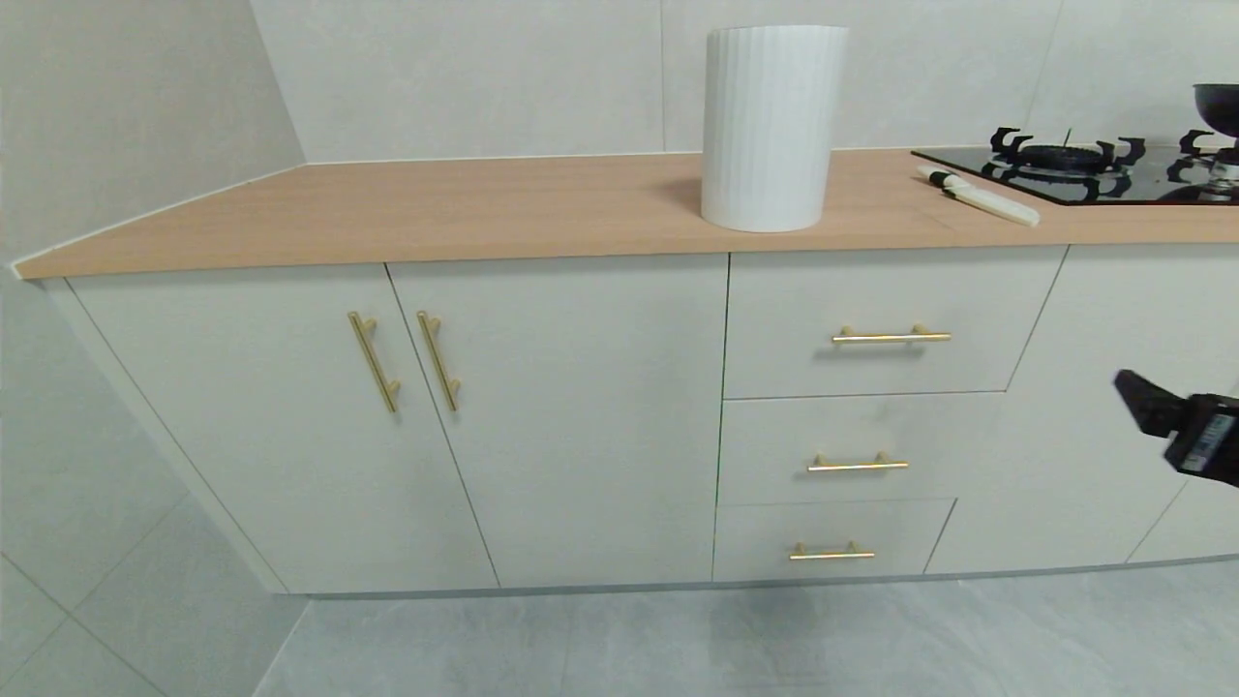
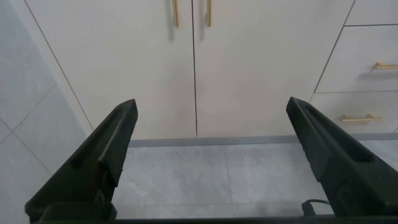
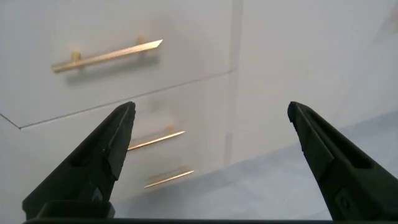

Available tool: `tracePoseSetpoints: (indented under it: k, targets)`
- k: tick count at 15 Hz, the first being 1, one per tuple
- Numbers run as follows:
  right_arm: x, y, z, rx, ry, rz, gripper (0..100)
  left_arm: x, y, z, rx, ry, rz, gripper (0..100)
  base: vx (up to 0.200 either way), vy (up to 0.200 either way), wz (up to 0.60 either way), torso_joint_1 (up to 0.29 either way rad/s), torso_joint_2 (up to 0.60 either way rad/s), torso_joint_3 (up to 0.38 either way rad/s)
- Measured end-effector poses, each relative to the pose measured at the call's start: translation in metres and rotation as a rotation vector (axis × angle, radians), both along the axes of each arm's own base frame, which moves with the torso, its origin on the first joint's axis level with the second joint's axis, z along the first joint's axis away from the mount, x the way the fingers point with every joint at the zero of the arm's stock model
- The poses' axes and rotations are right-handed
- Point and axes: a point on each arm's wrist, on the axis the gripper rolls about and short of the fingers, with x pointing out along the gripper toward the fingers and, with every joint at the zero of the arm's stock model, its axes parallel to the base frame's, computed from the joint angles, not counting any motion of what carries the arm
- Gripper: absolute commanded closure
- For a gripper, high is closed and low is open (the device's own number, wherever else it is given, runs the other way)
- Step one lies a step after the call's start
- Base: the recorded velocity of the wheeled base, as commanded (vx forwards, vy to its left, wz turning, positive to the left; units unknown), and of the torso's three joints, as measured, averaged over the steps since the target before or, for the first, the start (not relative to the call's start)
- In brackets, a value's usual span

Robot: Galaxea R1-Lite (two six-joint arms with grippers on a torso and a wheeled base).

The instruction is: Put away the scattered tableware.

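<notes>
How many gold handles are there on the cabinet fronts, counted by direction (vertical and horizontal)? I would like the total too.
Vertical handles: 2
Horizontal handles: 3
Total: 5

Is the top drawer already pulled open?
No, the top drawer is fully closed, its front sitting flat under the edge of the counter with nothing sticking out.
</notes>
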Motion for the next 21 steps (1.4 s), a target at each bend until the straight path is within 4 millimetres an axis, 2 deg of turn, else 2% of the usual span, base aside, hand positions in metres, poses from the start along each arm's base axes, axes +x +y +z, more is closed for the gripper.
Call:
tracePoseSetpoints:
  k: [3,6,9,10,12,14,18,21]
  targets:
    - [-0.078,-0.017,0.01,-0.063,-0.036,-0.043,0,0.0,0.0,0.0,0.0,0.0,0.0,0,0.0,0.0,0.0,0.0,0.0,0.0]
    - [-0.152,-0.028,0.001,-0.132,-0.077,-0.093,0,0.0,0.0,0.0,0.0,0.0,0.0,0,0.0,0.0,0.0,0.0,0.0,0.0]
    - [-0.203,-0.03,-0.017,-0.194,-0.152,-0.131,0,0.0,0.0,0.0,0.0,0.0,0.0,0,0.0,0.0,0.0,0.0,0.0,0.0]
    - [-0.218,-0.028,-0.029,-0.209,-0.201,-0.083,0,0.0,0.0,0.0,0.0,0.0,0.0,0,0.0,0.0,0.0,0.0,0.0,0.0]
    - [-0.216,-0.026,-0.047,-0.183,-0.208,-0.001,0,0.0,0.0,0.0,0.0,0.0,0.0,0,0.0,0.0,0.0,0.0,0.0,0.0]
    - [-0.206,-0.023,-0.072,-0.152,-0.171,0.112,0,0.0,0.0,0.0,0.0,0.0,0.0,0,0.0,0.0,0.0,0.0,0.0,0.0]
    - [-0.191,-0.019,-0.115,-0.067,-0.038,0.306,0,0.0,0.0,0.0,0.0,0.0,0.0,0,0.0,0.0,0.0,0.0,0.0,0.0]
    - [-0.19,-0.019,-0.119,-0.064,-0.03,0.32,0,0.0,0.0,0.0,0.0,0.0,0.0,0,0.0,0.0,0.0,0.0,0.0,0.0]
